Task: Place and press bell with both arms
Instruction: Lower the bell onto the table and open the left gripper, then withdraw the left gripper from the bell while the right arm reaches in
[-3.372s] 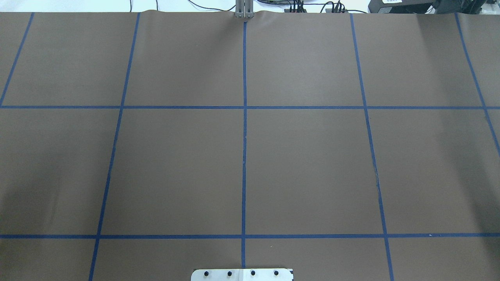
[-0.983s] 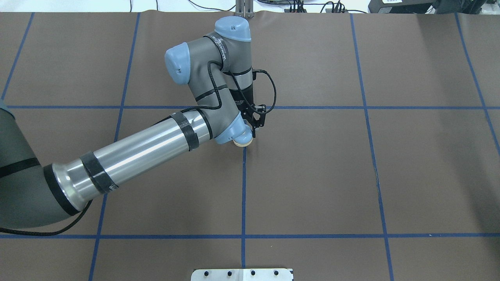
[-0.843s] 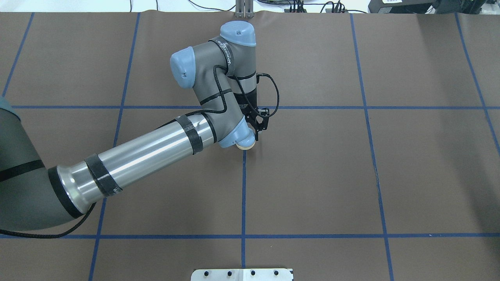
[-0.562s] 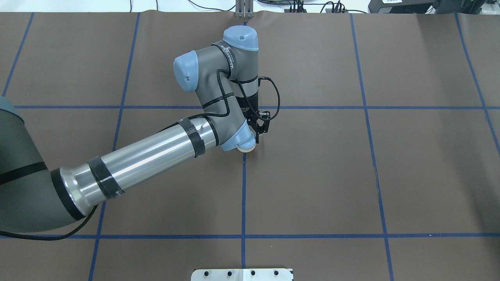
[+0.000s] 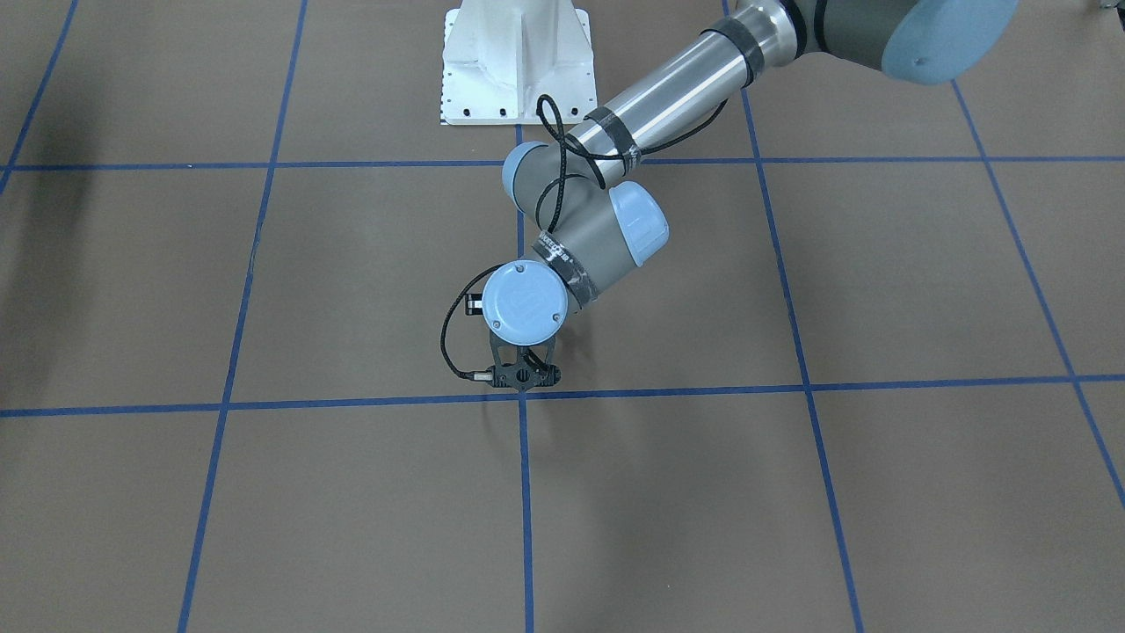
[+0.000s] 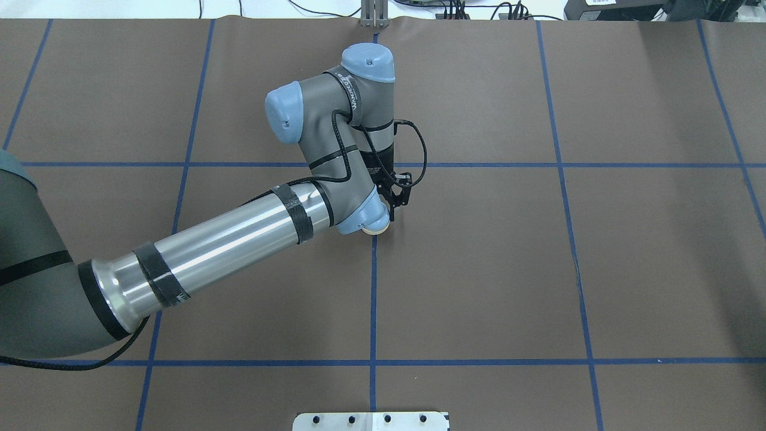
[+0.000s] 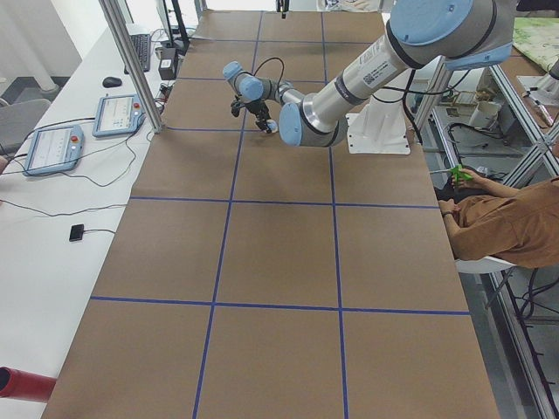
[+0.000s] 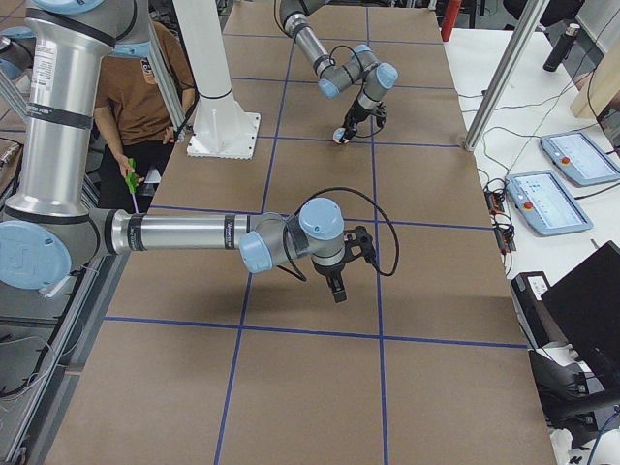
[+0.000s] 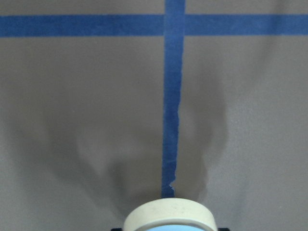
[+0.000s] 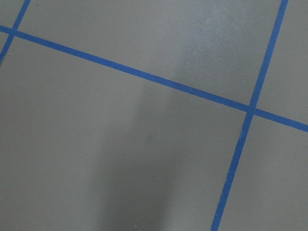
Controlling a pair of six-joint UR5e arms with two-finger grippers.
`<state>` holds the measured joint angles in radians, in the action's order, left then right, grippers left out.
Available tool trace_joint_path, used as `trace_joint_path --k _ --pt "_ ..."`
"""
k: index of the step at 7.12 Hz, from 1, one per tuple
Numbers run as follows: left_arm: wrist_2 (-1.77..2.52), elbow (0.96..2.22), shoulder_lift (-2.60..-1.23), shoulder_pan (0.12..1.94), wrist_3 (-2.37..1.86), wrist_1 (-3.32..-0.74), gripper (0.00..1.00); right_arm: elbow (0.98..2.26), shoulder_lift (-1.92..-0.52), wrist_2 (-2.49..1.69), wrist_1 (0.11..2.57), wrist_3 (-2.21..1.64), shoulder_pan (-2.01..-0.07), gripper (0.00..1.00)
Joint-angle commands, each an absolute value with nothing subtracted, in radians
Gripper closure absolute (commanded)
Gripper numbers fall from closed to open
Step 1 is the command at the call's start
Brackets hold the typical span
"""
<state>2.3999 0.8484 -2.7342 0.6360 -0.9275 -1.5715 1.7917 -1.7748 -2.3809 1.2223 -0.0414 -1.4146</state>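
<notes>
Placing step appears current: the left gripper [image 5: 524,378] — jaws closed on the bell [image 6: 377,228], at the centre tape line [image 6: 373,287] — must next release and clear; for the right gripper [image 8: 335,289], aperture cannot be told.

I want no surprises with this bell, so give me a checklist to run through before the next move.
1. Small light-blue dome bell with cream base ring held in left gripper: ok.
2. Bell over the blue tape line: ok.
3. Bell touching the brown table cover: cannot tell.
4. Right gripper well apart from the bell: ok.
5. Right gripper open or shut: cannot tell.
</notes>
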Motion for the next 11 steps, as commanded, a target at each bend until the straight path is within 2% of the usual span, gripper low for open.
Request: trace_joint_path --k 1,3,5,6,7,8,9,11 --pt "2.398 0.848 -2.732 0.634 -0.927 -1.574 0.27 1.792 -1.775 -2.382 1.221 -0.040 -1.408 0.00" --pt "2.395 0.848 -2.730 0.635 -0.927 -1.574 0.20 1.796 -1.770 -2.382 1.220 -0.041 -1.385 0.00" --pt "2.395 0.864 -2.730 0.649 -0.928 -1.585 0.04 1.793 -1.717 -2.381 1.221 -0.084 -1.364 0.00" --pt "2.404 0.926 -2.727 0.685 -0.931 -1.574 0.03 1.792 -1.677 -2.378 1.221 -0.172 -1.318 0.00" --pt "2.414 1.030 -2.679 0.728 -0.933 -1.537 0.03 1.792 -1.602 -2.362 1.220 -0.316 -1.245 0.00" --pt "2.434 1.195 -2.564 0.774 -0.930 -1.520 0.03 1.796 -1.501 -2.292 1.220 -0.523 -1.158 0.00" --pt "2.439 1.426 -2.377 0.797 -0.922 -1.526 0.03 1.807 -1.423 -2.208 1.220 -0.716 -1.078 0.01" --pt "2.430 1.671 -2.146 0.917 -0.907 -1.520 0.03 1.825 -1.298 -2.015 1.235 -0.984 -0.851 0.42"
